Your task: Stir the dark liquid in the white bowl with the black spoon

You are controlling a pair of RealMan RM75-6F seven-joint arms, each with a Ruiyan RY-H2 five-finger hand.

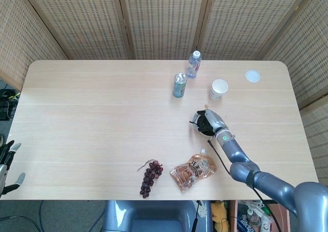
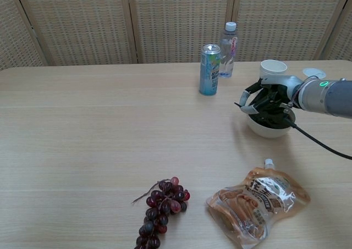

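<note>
Over the white bowl [image 2: 268, 127], right hand [image 2: 267, 98], fingers curled, grip on spoon unclear, left hand [image 1: 6, 163] over table edge, fingers apart

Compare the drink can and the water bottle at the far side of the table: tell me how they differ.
The drink can is opaque, printed in blue-green with a bare metal top; the water bottle is clear with a white cap. The can is shorter and straight-sided; the bottle is taller and narrows to a neck. The can stands nearer the robot; the bottle stands behind it, slightly to the right. Both stand upright on the table, untouched by either hand.
</note>
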